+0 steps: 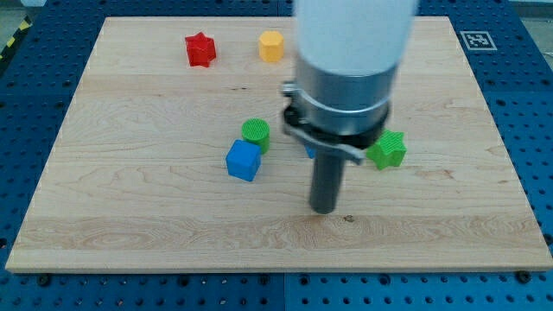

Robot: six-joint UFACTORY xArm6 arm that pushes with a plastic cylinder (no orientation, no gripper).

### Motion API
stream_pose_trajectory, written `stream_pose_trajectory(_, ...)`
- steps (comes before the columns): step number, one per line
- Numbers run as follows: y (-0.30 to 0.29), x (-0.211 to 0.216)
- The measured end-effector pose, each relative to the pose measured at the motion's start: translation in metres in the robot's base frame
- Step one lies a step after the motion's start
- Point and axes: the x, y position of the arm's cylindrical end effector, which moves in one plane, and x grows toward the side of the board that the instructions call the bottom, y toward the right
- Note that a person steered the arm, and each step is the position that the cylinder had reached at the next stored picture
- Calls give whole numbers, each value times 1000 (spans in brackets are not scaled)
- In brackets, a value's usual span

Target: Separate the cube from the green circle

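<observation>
Wooden desk (pixel 130 216) carries, left to right, a ribbed blue cube (pixel 244 161) touching the ribbed green circle (pixel 256 133), then my tip (pixel 323 208), no pincer to open, touching nothing, right of both, and a green star (pixel 388 149).

Wooden board (pixel 130 225) carrying six visible blocks, placed relative to the blue cube (pixel 244 161). The green circle (pixel 256 132) touches the cube at its upper right; the green star (pixel 388 149) lies well to the view's right. The red star (pixel 200 49) and yellow hexagonal block (pixel 271 46) lie far toward the view's top — well apart from the cube.
</observation>
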Motion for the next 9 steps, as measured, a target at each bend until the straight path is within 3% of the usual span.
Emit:
stream_pose_trajectory(7,-78,-38)
stream_pose_trajectory(9,-131,-40)
